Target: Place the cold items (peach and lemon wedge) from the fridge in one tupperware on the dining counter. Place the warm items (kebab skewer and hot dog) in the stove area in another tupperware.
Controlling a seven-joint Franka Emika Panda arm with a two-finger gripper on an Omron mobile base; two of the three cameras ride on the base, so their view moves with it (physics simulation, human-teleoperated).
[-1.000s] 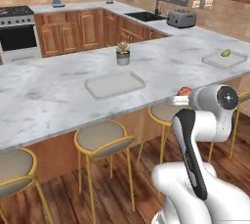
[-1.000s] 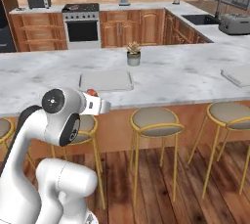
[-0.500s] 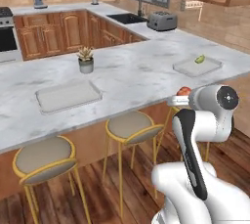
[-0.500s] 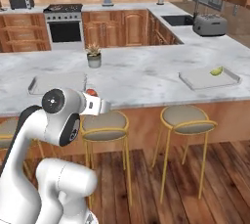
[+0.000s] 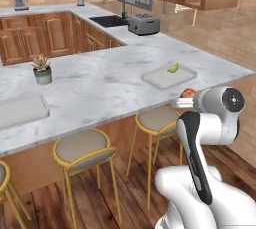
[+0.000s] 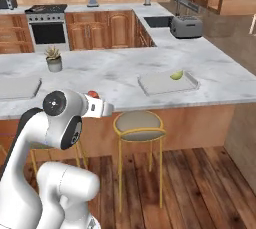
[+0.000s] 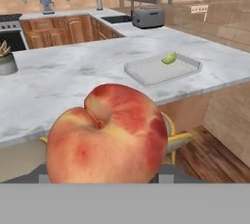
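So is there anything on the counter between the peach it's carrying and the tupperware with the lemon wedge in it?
Nothing visible blocks it. The peach sits in the fingers short of the counter edge, and only bare marble lies between it and the tupperware holding the lemon wedge. The potted plant and toaster stand well off to the side.

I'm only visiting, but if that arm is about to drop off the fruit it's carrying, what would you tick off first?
1. Peach held in the gripper: ok; it sits close before the hand camera.
2. Right container: ok; the tupperware already holds the lemon wedge.
3. Room for the peach: ok; most of that tupperware's floor is bare.
4. Gripper over the tupperware: not ok; it hangs at the counter edge, short of it.
5. Path across the counter: ok; the plant pot and toaster stand well aside.
6. Firmness of the grip: cannot tell; the fingers are hidden behind the peach.
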